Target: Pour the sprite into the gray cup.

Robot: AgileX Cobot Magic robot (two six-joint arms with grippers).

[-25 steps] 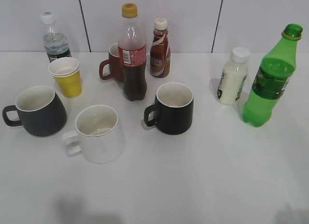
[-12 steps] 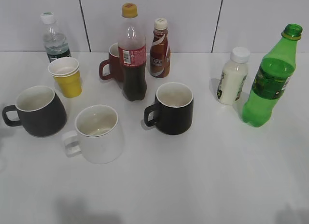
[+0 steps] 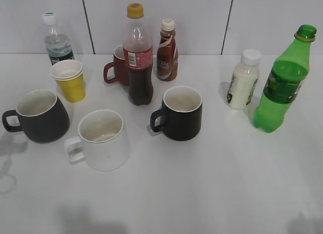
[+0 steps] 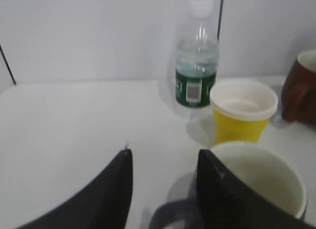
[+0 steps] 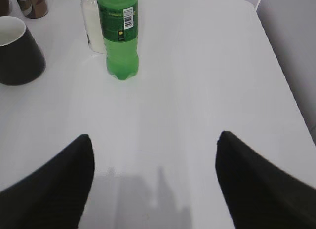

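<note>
The sprite [image 3: 282,80], a tall green bottle with a green cap, stands upright at the right of the table; it also shows in the right wrist view [image 5: 118,34]. The gray cup [image 3: 41,116], cream inside, stands at the left with its handle pointing left. In the left wrist view the cup [image 4: 256,182] sits just right of my open left gripper [image 4: 164,152], with its handle low between the fingers. My right gripper [image 5: 154,137] is open and empty, well short of the sprite. Neither gripper shows in the exterior view.
A white mug [image 3: 103,139], a black mug [image 3: 180,113], a cola bottle [image 3: 138,55], a brown mug [image 3: 118,67], a coffee bottle [image 3: 167,50], a yellow cup [image 3: 70,80], a water bottle [image 3: 56,41] and a milk bottle [image 3: 243,79] stand around.
A shadow has spread over the table at the far left beside the gray cup. The objects have not moved.
</note>
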